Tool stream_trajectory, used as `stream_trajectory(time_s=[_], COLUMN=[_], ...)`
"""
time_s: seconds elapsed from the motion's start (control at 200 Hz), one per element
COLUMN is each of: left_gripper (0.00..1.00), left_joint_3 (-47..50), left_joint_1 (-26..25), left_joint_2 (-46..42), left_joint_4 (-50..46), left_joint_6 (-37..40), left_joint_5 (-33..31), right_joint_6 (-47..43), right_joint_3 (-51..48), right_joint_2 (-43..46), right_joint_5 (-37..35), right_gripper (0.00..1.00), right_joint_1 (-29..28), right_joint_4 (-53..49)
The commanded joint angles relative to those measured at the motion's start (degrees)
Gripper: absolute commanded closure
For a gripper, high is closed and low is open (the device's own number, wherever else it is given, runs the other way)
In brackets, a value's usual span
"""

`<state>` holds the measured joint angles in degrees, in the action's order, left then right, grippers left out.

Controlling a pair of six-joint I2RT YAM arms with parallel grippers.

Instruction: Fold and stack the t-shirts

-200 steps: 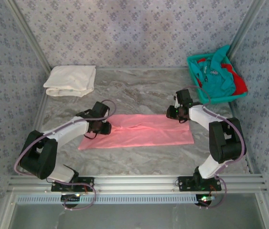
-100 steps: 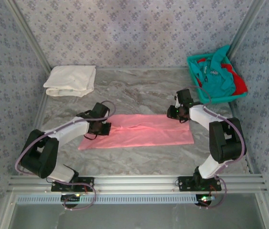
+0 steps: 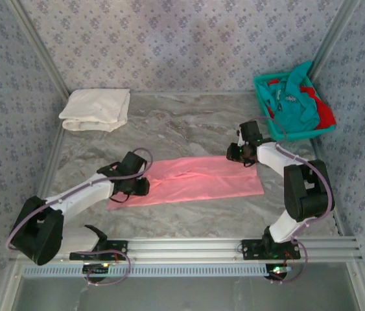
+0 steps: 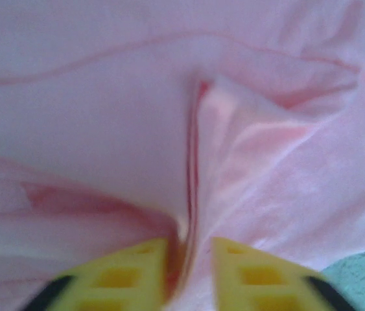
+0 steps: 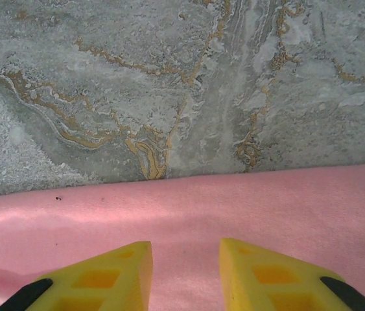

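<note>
Left gripper (image 4: 188, 253) astride t-shirt (image 4: 104, 129) fold

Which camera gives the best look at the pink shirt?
Top external: the whole shirt lies spread out on the table. Left wrist shows it pinched into a ridge, up close; right wrist, just its edge.

I log: salmon pink t-shirt (image 3: 195, 178), long flat strip, middle of tabletop (image 3: 188, 129); cream-white t-shirt (image 3: 96, 109), folded, far-left corner; teal t-shirt (image 3: 295, 107) and red t-shirt (image 3: 325, 115), heaped in basket (image 3: 299, 134).
</note>
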<state>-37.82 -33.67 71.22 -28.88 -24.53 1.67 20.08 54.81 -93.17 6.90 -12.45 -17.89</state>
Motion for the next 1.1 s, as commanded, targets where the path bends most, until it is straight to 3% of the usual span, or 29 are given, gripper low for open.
stream_trajectory(time_s=[0.0,0.09,0.22,0.38,0.4,0.475,0.58,0.775,0.864,0.954,1.094], left_gripper=[0.67,0.84,1.0,1.0,0.95,0.61,0.55,0.58,0.68,0.7,0.87], left_joint_3=[0.1,-0.6,-1.7,-3.0,-3.1,-4.3,-6.5,-7.8,-7.6,-7.4,-7.8], left_joint_1=[-0.3,-0.3,-0.2,0.0,0.3,2.3,4.0,4.2,4.2,4.2,4.2], left_joint_2=[-3.5,-5.5,-5.7,-3.5,-3.4,-2.0,0.9,7.2,8.4,8.7,8.4], left_joint_4=[-1.2,-1.3,-1.0,-0.7,-0.4,0.4,1.3,3.4,4.4,5.2,5.0], left_joint_6=[-0.7,0.2,1.9,2.0,1.9,1.9,3.5,5.3,5.4,5.4,5.4], left_joint_5=[-0.5,-0.5,1.0,-1.0,-1.2,-0.6,0.9,2.8,4.2,4.3,4.9], right_joint_6=[0.0,0.1,0.1,0.2,0.2,0.4,0.6,0.8,0.8,0.7,0.6], right_joint_3=[1.6,1.9,2.0,1.9,1.9,1.7,1.7,1.3,1.1,1.2,1.4], right_joint_2=[0.3,0.2,0.3,0.2,0.2,0.2,-0.2,-0.2,-0.4,-0.7,-0.6], right_joint_5=[1.0,1.1,1.2,1.3,1.4,1.6,2.0,1.9,2.0,2.1,2.1], right_gripper=[0.65,0.65,0.64,0.64,0.64,0.64,0.64,0.64,0.64,0.64,0.64], right_joint_1=[0.3,0.3,0.3,0.4,0.4,0.4,0.4,0.4,0.4,0.5,0.6], right_joint_4=[-1.4,-1.5,-1.5,-1.3,-1.4,-1.2,-0.8,-0.5,-0.2,-0.2,-0.3])
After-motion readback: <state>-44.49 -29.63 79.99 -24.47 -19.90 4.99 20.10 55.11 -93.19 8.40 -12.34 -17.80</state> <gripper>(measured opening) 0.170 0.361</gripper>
